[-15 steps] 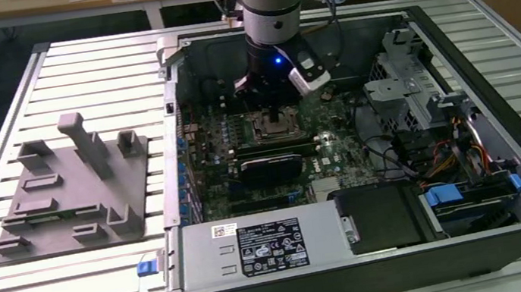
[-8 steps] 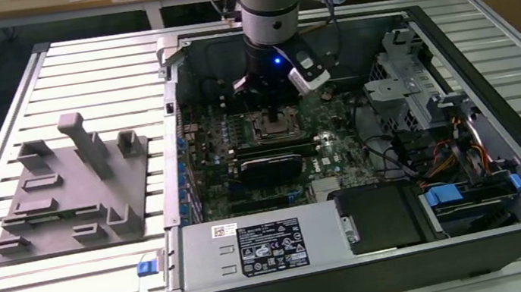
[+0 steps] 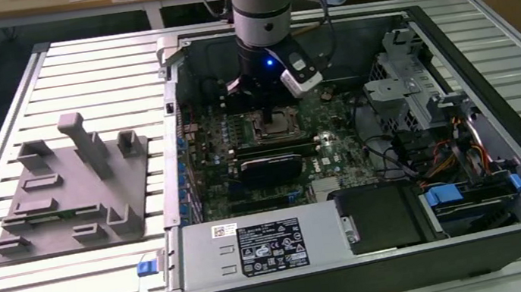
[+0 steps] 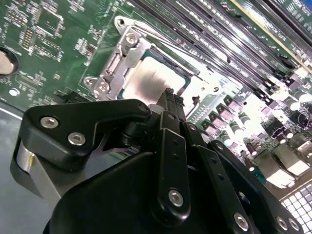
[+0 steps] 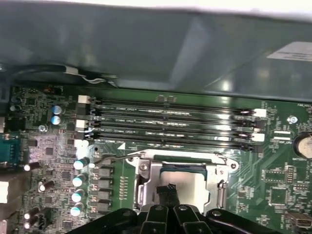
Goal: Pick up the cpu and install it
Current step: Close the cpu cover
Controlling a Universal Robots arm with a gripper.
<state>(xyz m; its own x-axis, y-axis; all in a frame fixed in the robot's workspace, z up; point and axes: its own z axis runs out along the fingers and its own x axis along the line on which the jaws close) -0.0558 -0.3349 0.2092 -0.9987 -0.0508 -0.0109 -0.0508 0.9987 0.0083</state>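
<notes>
Inside the open computer case (image 3: 447,20), the motherboard (image 5: 273,180) is where harm could come: a tilted push from the gripper (image 4: 171,100) could bend pins in the socket frame (image 5: 146,184). The jaws stand narrow, holding nothing, just above the cpu (image 4: 153,83), which seems seated in the socket and is flat, square and silvery-grey.

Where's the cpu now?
Second wrist view: the small flat silvery-grey square cpu lies inside the metal socket frame, beside the black memory slots, under the hand.
</notes>
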